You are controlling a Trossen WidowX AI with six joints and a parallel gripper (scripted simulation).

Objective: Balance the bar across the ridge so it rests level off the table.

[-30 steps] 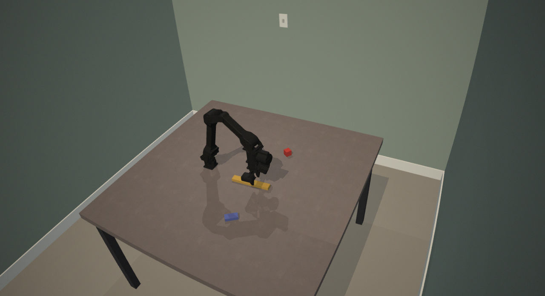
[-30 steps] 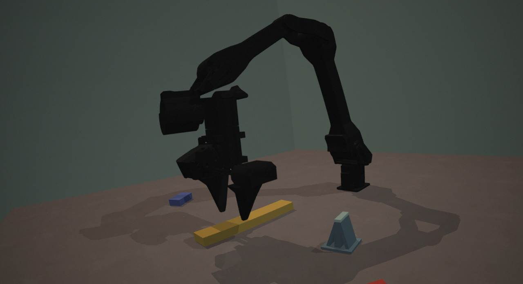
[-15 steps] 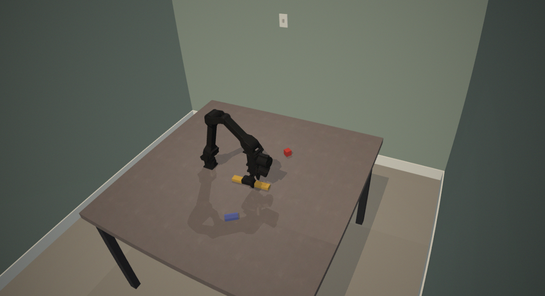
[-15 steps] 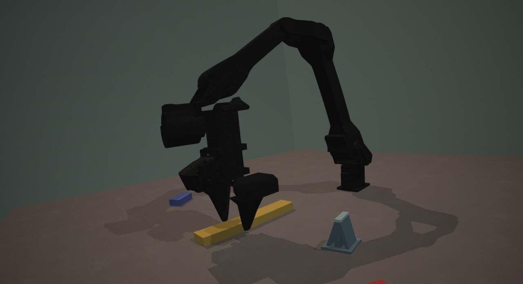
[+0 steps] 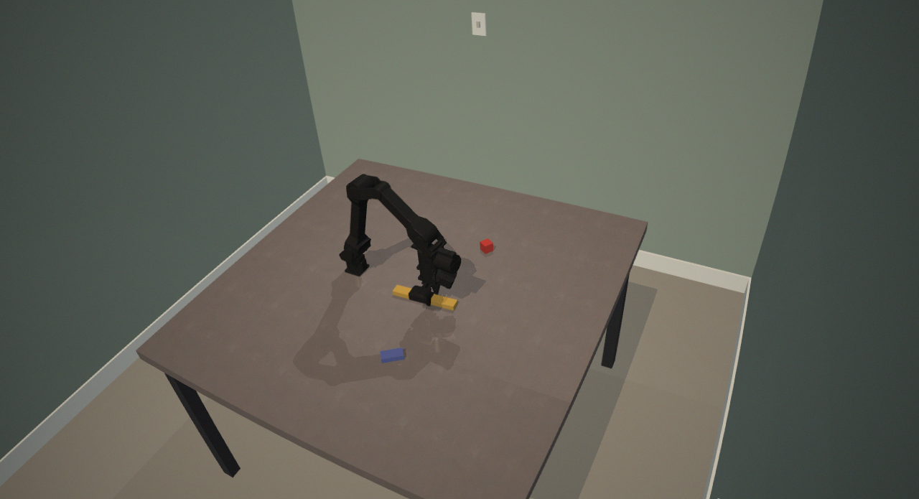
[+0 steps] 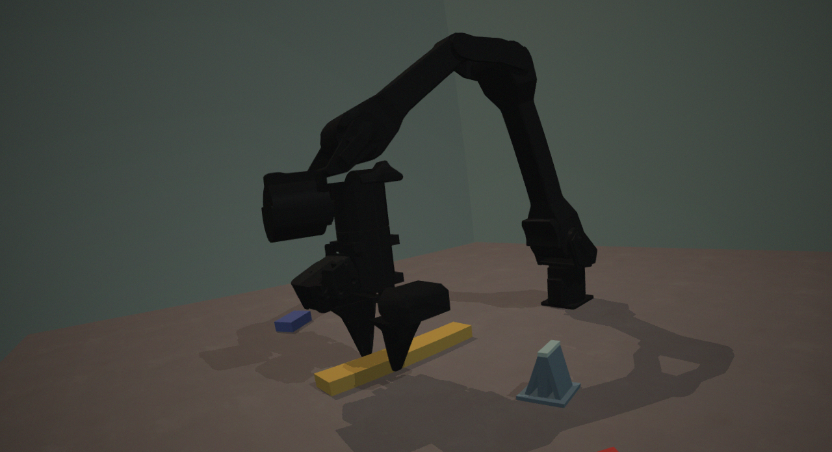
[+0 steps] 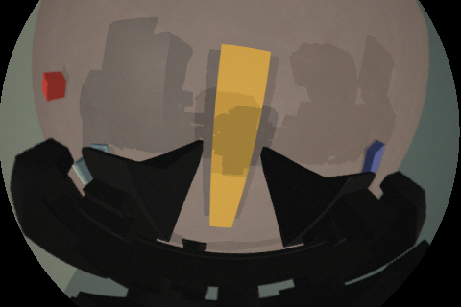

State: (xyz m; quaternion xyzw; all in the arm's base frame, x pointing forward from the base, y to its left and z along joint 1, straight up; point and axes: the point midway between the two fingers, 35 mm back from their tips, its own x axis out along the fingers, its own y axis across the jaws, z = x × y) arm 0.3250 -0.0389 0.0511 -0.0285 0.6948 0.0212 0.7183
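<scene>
The yellow bar (image 5: 447,301) (image 6: 444,335) (image 7: 242,74) lies flat on the table. My gripper (image 5: 433,297) (image 6: 381,361) (image 7: 232,149) is open and points down, its fingertips low on either side of the bar. In the wrist view a gap shows between the bar and each finger. The blue-grey ridge (image 6: 557,372) (image 7: 83,171) stands on its square base with nothing on its pale top edge, to the right of the bar in the exterior view. It is partly hidden behind the left finger in the wrist view and hidden by the arm in the top view.
A blue block (image 5: 392,355) (image 6: 292,322) (image 7: 374,156) lies on the opposite side of the bar from the ridge. A red cube (image 5: 486,246) (image 7: 54,85) lies in front of the ridge; only its top shows at the bottom edge of the exterior view.
</scene>
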